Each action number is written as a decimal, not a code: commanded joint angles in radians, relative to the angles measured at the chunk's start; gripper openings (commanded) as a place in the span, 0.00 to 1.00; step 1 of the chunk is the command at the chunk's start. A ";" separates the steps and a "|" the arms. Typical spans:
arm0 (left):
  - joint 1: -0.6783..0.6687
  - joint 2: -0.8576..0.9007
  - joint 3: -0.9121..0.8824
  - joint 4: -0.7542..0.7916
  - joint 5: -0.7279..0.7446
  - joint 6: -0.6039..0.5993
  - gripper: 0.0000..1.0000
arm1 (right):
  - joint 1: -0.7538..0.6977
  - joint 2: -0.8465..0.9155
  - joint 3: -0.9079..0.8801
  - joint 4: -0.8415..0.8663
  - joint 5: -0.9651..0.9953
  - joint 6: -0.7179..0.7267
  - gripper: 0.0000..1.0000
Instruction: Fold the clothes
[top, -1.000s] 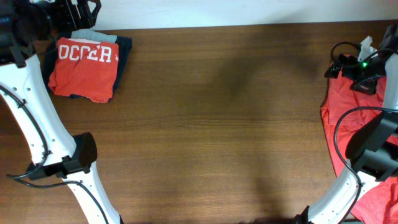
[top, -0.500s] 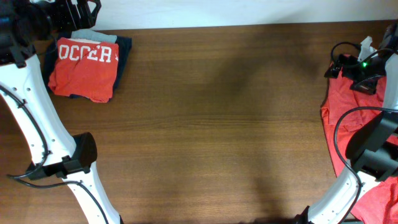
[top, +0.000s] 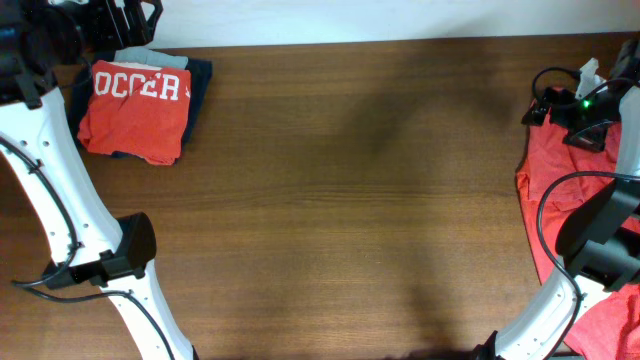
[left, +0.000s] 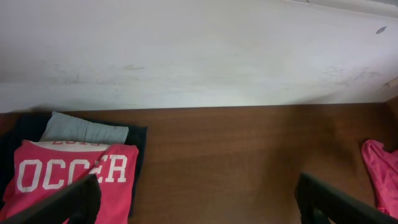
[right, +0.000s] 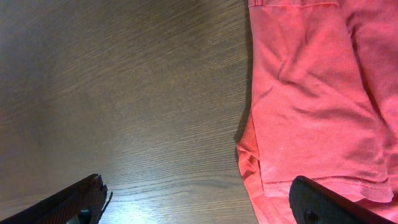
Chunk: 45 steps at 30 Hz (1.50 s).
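A folded orange-red T-shirt (top: 134, 112) with white block letters lies on top of a small stack at the far left; it also shows in the left wrist view (left: 68, 180). An unfolded orange-red T-shirt (top: 553, 200) lies crumpled at the right edge of the table; the right wrist view shows its hem (right: 311, 106). My left gripper (left: 199, 202) is open and empty, raised at the back left beside the stack. My right gripper (right: 205, 202) is open and empty above the table, one finger over the unfolded shirt's edge.
Under the folded shirt lie a dark navy garment (top: 199, 85) and a light grey-blue one (left: 84, 130). A white wall (left: 199, 50) runs along the table's far edge. The brown wooden table (top: 350, 200) spans the middle. Black cables hang near the right arm (top: 560, 85).
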<state>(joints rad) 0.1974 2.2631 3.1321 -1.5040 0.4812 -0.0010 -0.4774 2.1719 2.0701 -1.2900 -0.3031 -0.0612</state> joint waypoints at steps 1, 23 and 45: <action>-0.002 -0.001 -0.003 0.000 -0.008 -0.006 0.99 | 0.000 -0.011 0.008 0.000 0.009 -0.005 0.99; -0.002 -0.001 -0.003 0.000 -0.008 -0.006 0.99 | 0.000 -0.010 0.008 0.000 0.009 -0.005 0.99; -0.002 -0.001 -0.003 0.000 -0.008 -0.006 0.99 | 0.028 -0.153 0.008 0.000 0.009 -0.005 0.99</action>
<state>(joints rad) 0.1974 2.2631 3.1321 -1.5043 0.4808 -0.0010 -0.4709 2.1380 2.0701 -1.2900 -0.3027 -0.0612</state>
